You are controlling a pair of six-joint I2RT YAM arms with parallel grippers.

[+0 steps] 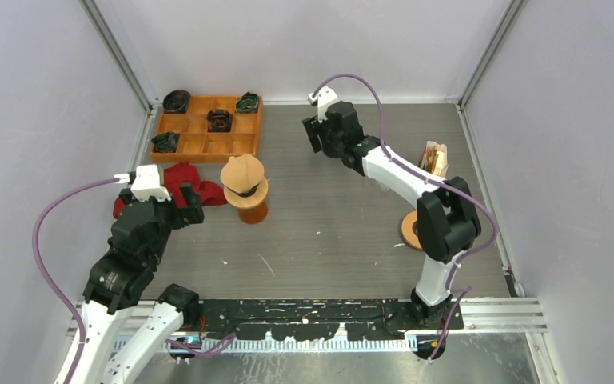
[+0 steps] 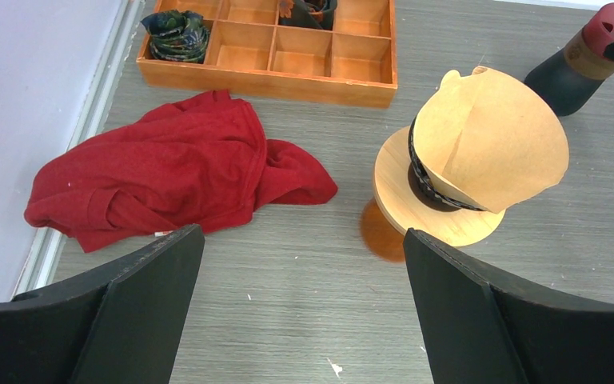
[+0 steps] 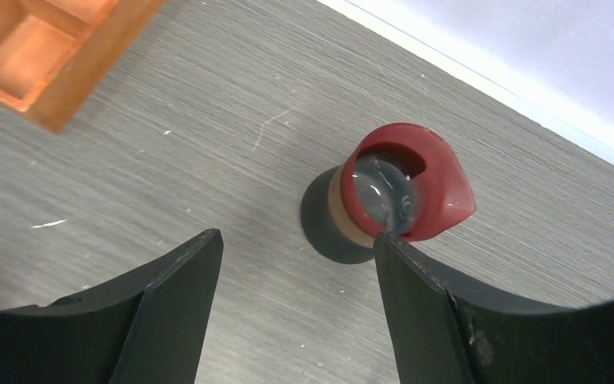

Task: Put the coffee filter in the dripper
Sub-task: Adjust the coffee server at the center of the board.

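The cone-shaped tan paper coffee filter [image 2: 488, 144] is sitting in the black ribbed dripper [image 2: 425, 181], a crumpled red cloth [image 2: 168, 176] lying at its nine o'clock, a wooden compartment tray [image 2: 288, 78] at eleven. Left pincer [image 2: 301, 240] and right pincer [image 3: 297, 240] are hanging spread, empty, the right over a red-capped jar [image 3: 404, 188].

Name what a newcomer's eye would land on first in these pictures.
The crumpled red cloth lies at the left of the table, nearer the arms than the orange compartment tray. To its right, the tan paper filter sits in the black-rimmed dripper on a round wooden stand.
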